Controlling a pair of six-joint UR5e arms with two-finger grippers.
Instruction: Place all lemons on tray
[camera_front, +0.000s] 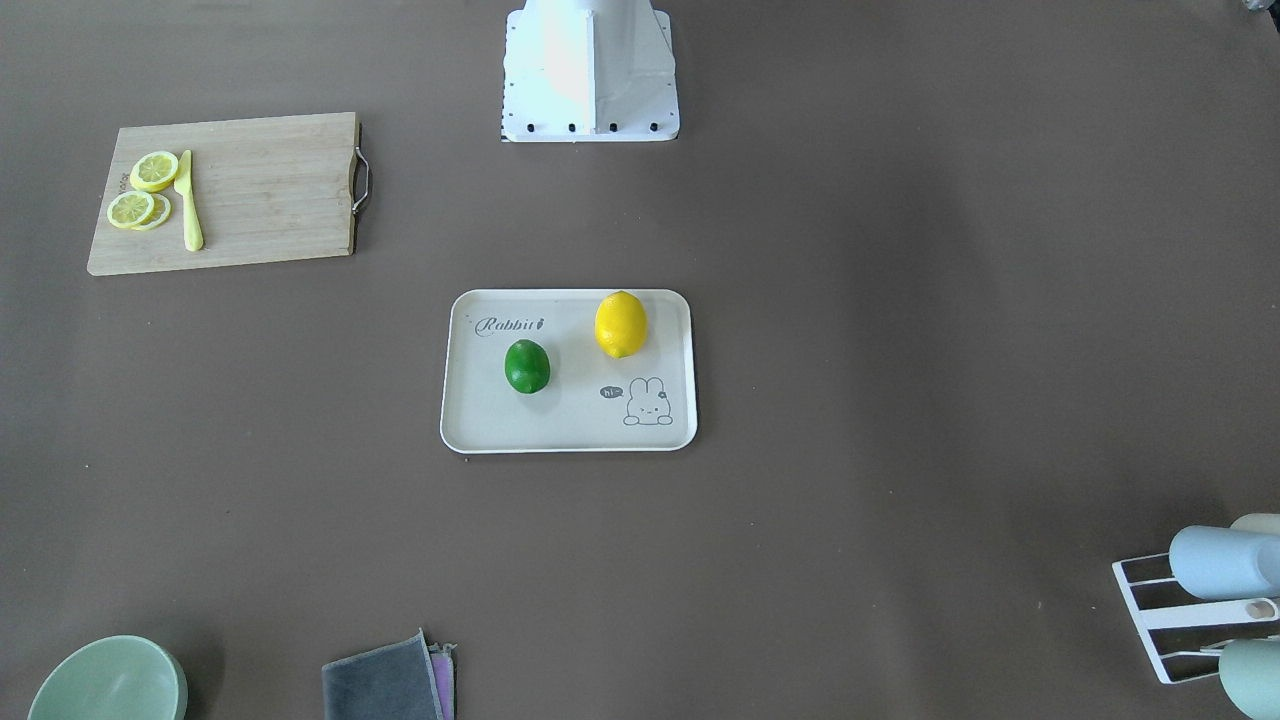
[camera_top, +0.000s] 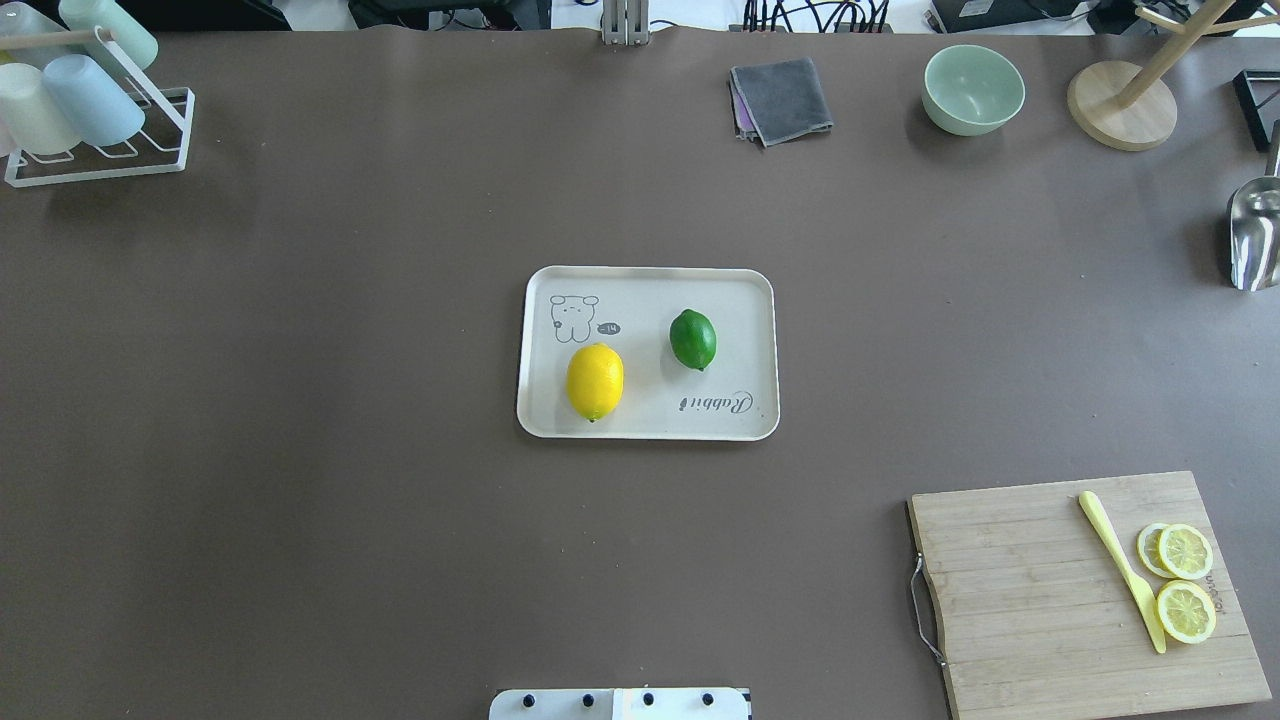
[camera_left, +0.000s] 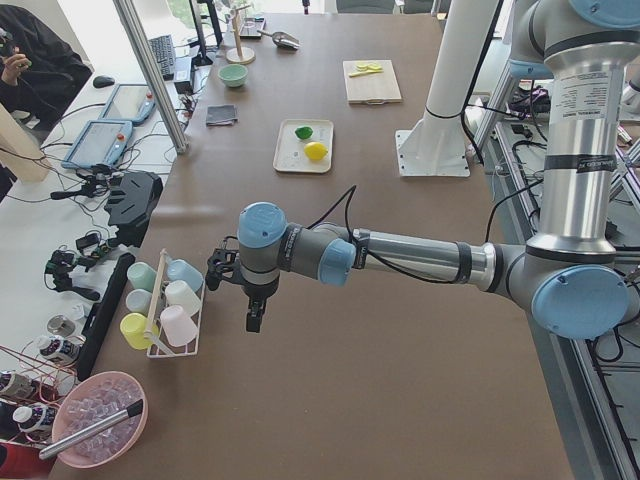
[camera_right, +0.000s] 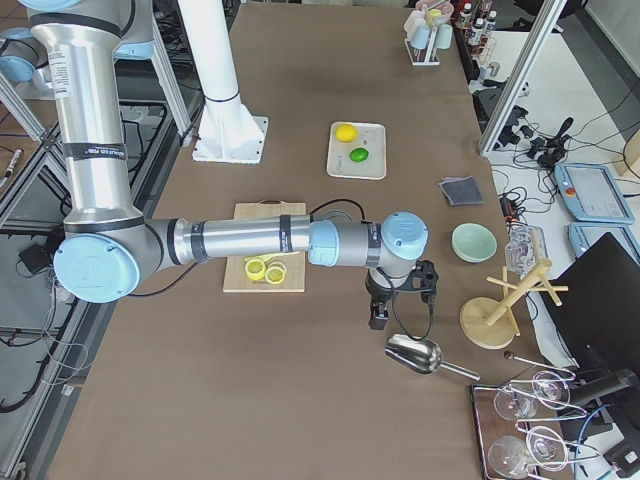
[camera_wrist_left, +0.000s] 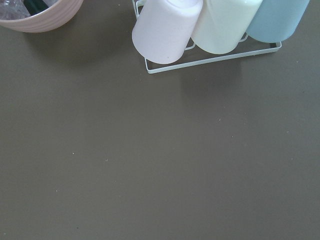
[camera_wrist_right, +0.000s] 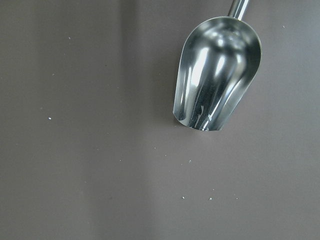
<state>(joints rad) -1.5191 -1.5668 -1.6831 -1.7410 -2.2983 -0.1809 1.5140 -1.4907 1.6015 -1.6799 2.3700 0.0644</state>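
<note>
Now both lemons lie on the tray (camera_top: 650, 425), which sits in the middle of the table. The yellow lemon (camera_top: 594, 381) is on the robot's left half of the tray, just below the bunny drawing. The green lemon (camera_top: 692, 339) is on the right half, and the two do not touch.

The left gripper (camera_left: 253, 318) hangs over the table at the far left end, apparently just beside the cup rack (camera_left: 170, 315). The right gripper (camera_right: 378, 318) hangs at the far right end, near a metal scoop (camera_right: 415, 354). Both show only in the side views, so I cannot tell if their fingers are apart or together.

On the cutting board (camera_top: 1030, 590) lie lemon slices (camera_top: 1185, 551) and a yellow knife (camera_top: 1122, 570).
</note>
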